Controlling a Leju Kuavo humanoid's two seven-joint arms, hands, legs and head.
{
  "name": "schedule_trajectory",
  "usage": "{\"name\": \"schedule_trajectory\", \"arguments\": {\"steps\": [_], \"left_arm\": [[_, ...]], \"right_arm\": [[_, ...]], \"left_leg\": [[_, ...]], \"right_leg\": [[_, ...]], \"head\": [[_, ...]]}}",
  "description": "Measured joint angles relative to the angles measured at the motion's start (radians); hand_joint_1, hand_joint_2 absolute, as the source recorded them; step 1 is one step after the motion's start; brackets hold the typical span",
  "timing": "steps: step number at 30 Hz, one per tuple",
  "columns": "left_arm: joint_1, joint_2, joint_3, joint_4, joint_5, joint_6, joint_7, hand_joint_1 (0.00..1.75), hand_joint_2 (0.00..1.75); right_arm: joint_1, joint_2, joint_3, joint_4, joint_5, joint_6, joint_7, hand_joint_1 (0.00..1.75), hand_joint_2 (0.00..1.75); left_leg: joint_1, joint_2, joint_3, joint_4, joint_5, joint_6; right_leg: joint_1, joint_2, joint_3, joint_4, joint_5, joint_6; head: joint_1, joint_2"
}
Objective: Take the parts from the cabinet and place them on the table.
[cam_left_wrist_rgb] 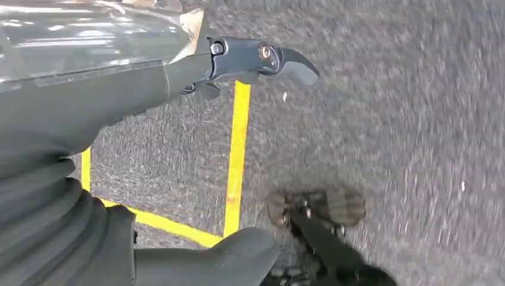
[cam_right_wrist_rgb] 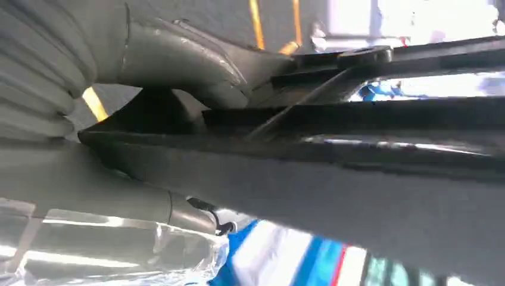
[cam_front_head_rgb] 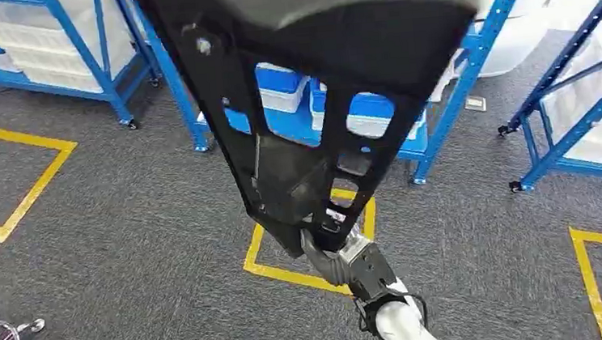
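Overhead, right hand [cam_front_head_rgb: 338, 252] grips black part [cam_front_head_rgb: 309, 112] above open carpet [cam_front_head_rgb: 124, 233].

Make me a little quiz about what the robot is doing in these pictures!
1. True or false: the right hand holds a black part.
2. What colour are the lines on the floor? A) red B) yellow C) green
3. Fill in: the racks behind the part are ____.

Key:
1. True. The part is lifted up close to the head camera, gripped at its lower end.
2. B. Yellow lines mark squares on the grey carpet; the left hand hangs over one, holding nothing.
3. Blue, with white and blue bins on them.
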Motion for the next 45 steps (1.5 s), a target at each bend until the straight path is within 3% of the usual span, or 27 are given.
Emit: {"name": "schedule_trajectory", "arguments": {"steps": [2,4,5,6,9,10,12,14,16,17,19,21,25,26,27,28,30,31,33,35,36,37,40,41,42,43,45], "left_arm": [[0.001,0.0,-0.001,0.0,-0.011,-0.016,0.011,0.0,1.75],[0.003,-0.003,-0.003,0.0,-0.018,-0.027,0.021,0.0,1.75],[0.005,-0.006,-0.005,0.0,-0.021,-0.033,0.024,0.0,1.75],[0.003,-0.01,-0.01,0.001,-0.032,-0.042,0.031,0.0,1.75],[0.008,-0.013,-0.031,0.001,-0.053,-0.058,0.04,0.0,1.75],[0.01,-0.013,-0.032,0.001,-0.053,-0.059,0.041,0.0,1.75],[0.013,-0.013,-0.034,0.001,-0.059,-0.055,0.031,0.0,1.75],[0.009,-0.013,-0.04,0.001,-0.058,-0.039,-0.001,0.0,1.75],[0.006,-0.013,-0.041,0.001,-0.04,-0.02,-0.055,0.0,1.75],[0.004,-0.011,-0.041,0.001,-0.037,-0.013,-0.067,0.0,1.75],[-0.001,-0.005,-0.04,0.001,-0.028,-0.006,-0.07,0.0,1.75],[-0.011,-0.001,-0.039,0.001,-0.027,-0.014,-0.058,0.0,1.75],[-0.023,0.006,-0.039,0.001,-0.033,0.0,-0.026,0.0,1.75],[-0.023,0.008,-0.039,0.0,-0.034,0.01,-0.023,0.0,1.75],[-0.023,0.008,-0.039,0.0,-0.034,0.018,-0.024,0.0,1.75],[-0.027,0.012,-0.038,0.0,-0.031,0.025,-0.025,0.0,1.75],[-0.032,0.018,-0.028,0.0,-0.028,0.039,-0.032,0.0,1.75],[-0.032,0.022,-0.024,0.0,-0.028,0.043,-0.037,0.0,1.75],[-0.03,0.032,-0.021,0.0,-0.035,0.046,-0.03,0.0,1.75],[-0.026,0.043,-0.021,0.0,-0.047,0.05,-0.009,0.0,1.75],[-0.022,0.05,-0.021,0.0,-0.047,0.054,-0.004,0.0,1.75],[-0.021,0.061,-0.021,0.0,-0.041,0.058,0.002,0.0,1.75],[-0.008,0.072,-0.001,0.0,0.0,0.065,0.002,0.0,1.75],[-0.003,0.077,0.013,0.0,0.017,0.068,0.003,0.0,1.75],[-0.002,0.079,0.024,0.0,0.027,0.07,0.006,0.0,1.75],[-0.004,0.082,0.032,0.0,0.036,0.073,0.01,0.0,1.75],[-0.007,0.082,0.053,0.0,0.061,0.076,0.012,0.0,1.75]], "right_arm": [[0.018,-0.008,0.002,-0.001,0.008,-0.001,0.001,1.75,1.75],[0.024,-0.013,0.006,-0.008,0.012,-0.001,0.002,1.75,1.75],[0.031,-0.014,0.007,-0.013,0.015,-0.001,0.002,1.75,1.75],[0.046,-0.018,0.009,-0.021,0.019,-0.001,0.002,1.75,1.75],[0.078,-0.025,0.021,-0.041,0.03,-0.002,0.01,1.75,1.75],[0.078,-0.025,0.026,-0.048,0.032,-0.001,0.01,1.75,1.75],[0.083,-0.024,0.032,-0.056,0.037,0.003,0.013,1.75,1.75],[0.096,-0.026,0.034,-0.065,0.048,0.013,0.016,1.75,1.75],[0.107,-0.026,0.034,-0.076,0.062,0.032,0.011,1.75,1.75],[0.108,-0.026,0.036,-0.08,0.063,0.039,0.009,1.75,1.75],[0.108,-0.023,0.04,-0.081,0.064,0.042,0.003,1.75,1.75],[0.111,-0.018,0.039,-0.081,0.07,0.037,-0.002,1.75,1.75],[0.127,-0.013,0.038,-0.092,0.092,0.019,-0.006,1.75,1.75],[0.134,-0.011,0.037,-0.099,0.097,0.019,-0.006,1.75,1.75],[0.14,-0.009,0.037,-0.104,0.1,0.019,-0.007,1.75,1.75],[0.146,-0.008,0.038,-0.107,0.102,0.019,-0.008,1.75,1.75],[0.166,-0.008,0.036,-0.106,0.103,0.023,-0.011,1.75,1.75],[0.174,-0.008,0.035,-0.105,0.102,0.027,-0.015,1.75,1.75],[0.177,0.0,0.035,-0.097,0.097,0.04,-0.035,1.75,1.75],[0.169,0.019,0.035,-0.072,0.078,0.053,-0.058,1.75,1.75],[0.162,0.027,0.035,-0.058,0.069,0.062,-0.065,1.75,1.75],[0.155,0.04,0.035,-0.037,0.057,0.073,-0.076,1.75,1.75],[0.135,0.061,0.037,0.005,0.044,0.1,-0.098,1.75,1.75],[0.117,0.071,0.045,0.021,0.045,0.114,-0.102,1.75,1.75],[0.106,0.08,0.053,0.031,0.045,0.121,-0.103,1.75,1.75],[0.098,0.088,0.06,0.036,0.047,0.128,-0.103,1.75,1.75],[0.08,0.097,0.077,0.06,0.049,0.143,-0.094,1.75,1.75]], "left_leg": [[-0.008,-0.029,0.001,0.001,0.0,0.001],[-0.016,-0.054,0.004,0.001,0.001,0.001],[-0.015,-0.063,0.003,0.001,0.001,0.001],[-0.028,-0.077,-0.002,0.014,-0.001,-0.001],[-0.013,-0.106,0.001,0.003,-0.011,-0.02],[-0.016,-0.112,-0.001,0.002,-0.014,-0.029],[-0.015,-0.025,-0.02,0.066,-0.058,-0.041],[0.003,0.005,-0.086,0.209,-0.137,-0.06],[0.02,0.017,-0.135,0.301,-0.162,-0.075],[0.028,0.023,-0.127,0.282,-0.139,-0.082],[0.036,0.048,-0.053,0.136,-0.051,-0.088],[0.027,0.122,0.011,0.016,0.0,-0.079],[0.006,0.079,0.007,-0.001,-0.012,-0.042],[0.016,0.067,0.019,-0.015,-0.006,-0.031],[0.013,0.057,0.024,-0.02,-0.007,-0.024],[0.013,0.046,0.024,-0.02,-0.007,-0.012],[0.013,0.013,0.025,-0.02,-0.008,-0.01],[0.013,-0.004,0.026,-0.019,-0.009,-0.009],[0.013,-0.034,0.031,-0.018,-0.011,-0.012],[0.016,-0.061,0.034,-0.01,-0.017,-0.021],[0.016,-0.07,0.027,-0.002,-0.022,-0.029],[0.009,-0.082,0.019,0.017,-0.03,-0.039],[0.016,-0.094,0.012,0.011,-0.024,-0.048],[0.02,-0.079,0.012,0.018,-0.03,-0.05],[0.015,-0.018,0.002,0.049,-0.052,-0.054],[0.015,0.007,-0.025,0.106,-0.089,-0.058],[0.016,0.019,-0.095,0.257,-0.159,-0.062]], "right_leg": [[0.006,0.006,-0.015,-0.014,0.03,0.01],[0.01,0.019,0.036,-0.159,0.109,0.021],[0.011,0.057,0.064,-0.233,0.143,0.02],[0.011,0.083,0.075,-0.288,0.164,0.014],[0.027,0.055,0.08,-0.288,0.154,-0.018],[0.008,0.045,0.102,-0.304,0.162,-0.031],[0.002,0.027,0.121,-0.329,0.176,-0.041],[0.006,0.003,0.131,-0.333,0.174,-0.046],[0.005,-0.021,0.135,-0.332,0.166,-0.043],[0.003,-0.03,0.139,-0.332,0.161,-0.038],[0.0,-0.048,0.156,-0.331,0.148,-0.027],[0.009,-0.066,0.159,-0.329,0.131,-0.011],[0.015,-0.118,0.183,-0.334,0.117,0.011],[0.012,-0.083,0.175,-0.321,0.099,0.015],[0.008,-0.035,0.165,-0.284,0.081,0.009],[0.006,-0.012,0.126,-0.207,0.049,-0.002],[0.004,0.001,0.027,-0.034,-0.002,-0.01],[0.004,0.003,-0.01,0.013,-0.002,-0.004],[0.0,0.005,-0.007,-0.049,0.05,0.019],[-0.011,0.026,0.057,-0.223,0.138,0.043],[-0.019,0.061,0.069,-0.268,0.155,0.047],[-0.015,0.057,0.076,-0.27,0.162,0.027],[-0.004,0.038,0.073,-0.263,0.165,0.003],[-0.011,0.028,0.073,-0.267,0.17,-0.006],[-0.008,0.022,0.074,-0.267,0.171,-0.011],[-0.004,0.014,0.074,-0.267,0.17,-0.012],[0.003,-0.012,0.072,-0.267,0.17,-0.013]], "head": [[0.0,0.0],[-0.001,0.0],[-0.001,0.0],[-0.002,0.0],[0.0,0.0],[-0.001,0.0],[-0.015,0.0],[-0.014,0.0],[-0.014,0.0],[-0.017,0.0],[-0.017,0.0],[-0.016,0.0],[-0.014,0.0],[-0.013,0.0],[-0.013,0.0],[-0.012,0.0],[-0.006,0.0],[-0.004,0.0],[-0.004,0.0],[-0.005,0.0],[-0.003,0.0],[-0.003,0.0],[-0.004,0.0],[-0.005,0.0],[-0.007,0.0],[-0.012,0.0],[-0.011,0.0]]}}
